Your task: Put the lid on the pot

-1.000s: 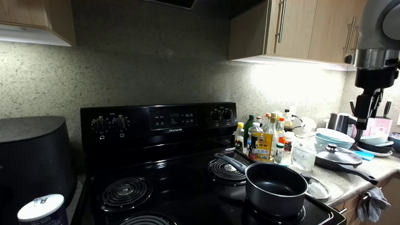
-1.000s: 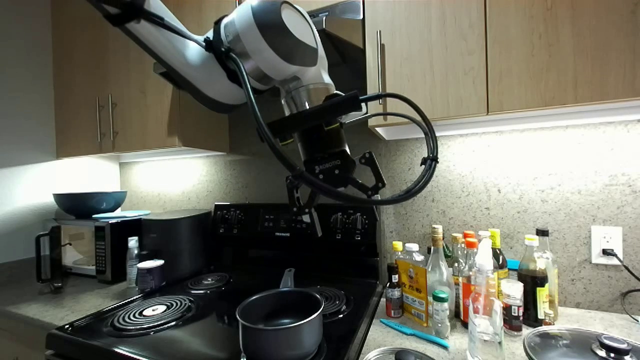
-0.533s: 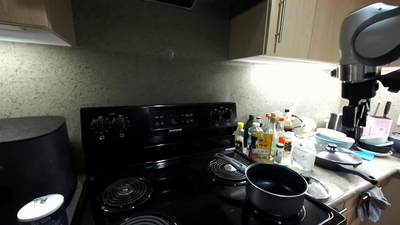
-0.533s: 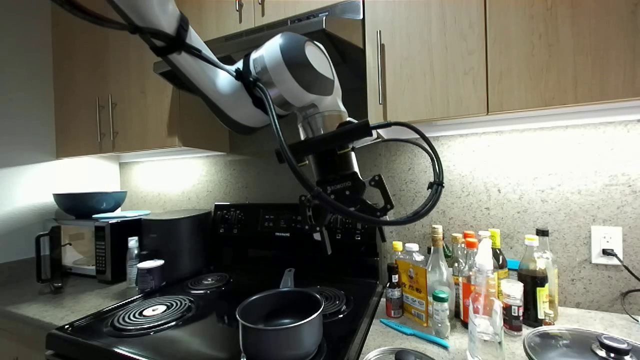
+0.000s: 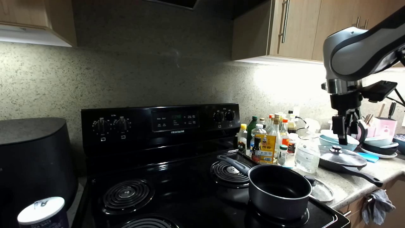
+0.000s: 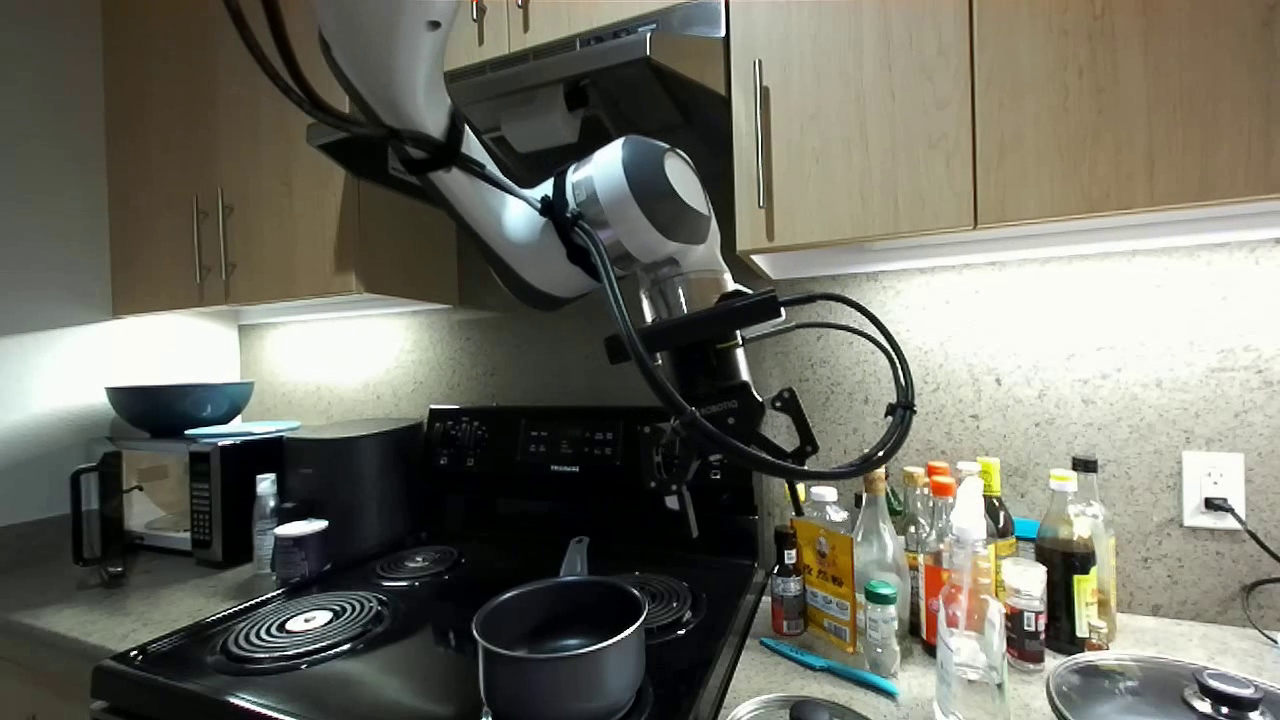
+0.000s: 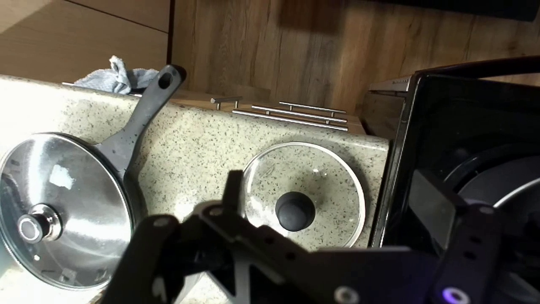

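The lid point(image 7: 312, 173) is a round clear glass lid with a light rim and a dark knob. It lies flat on the counter beside the stove's edge in the wrist view. In the exterior views it point(image 5: 322, 191) shows partly behind the pot and cut by the bottom edge point(image 6: 775, 708). The pot point(image 5: 278, 205) is dark grey and uncovered on a stove burner; it also shows in an exterior view point(image 6: 562, 675) and at the wrist view's right edge point(image 7: 517, 195). My gripper point(image 7: 333, 198) is open and empty, above the counter and lid; it shows in both exterior views point(image 5: 350, 136) point(image 6: 742, 502).
A frying pan with its own glass lid point(image 7: 80, 202) stands on the counter, handle towards the front edge. A spray bottle point(image 5: 307, 155), several sauce bottles point(image 6: 930, 560) and a blue knife-like item point(image 6: 830, 668) are near the lid. The pot's handle point(image 5: 234, 164) points to the stove back.
The arm and gripper have moved down, rightward in one exterior picture and leftward in the other, towards the counter by the stove. The gripper stays open. The lid and pot have not moved.
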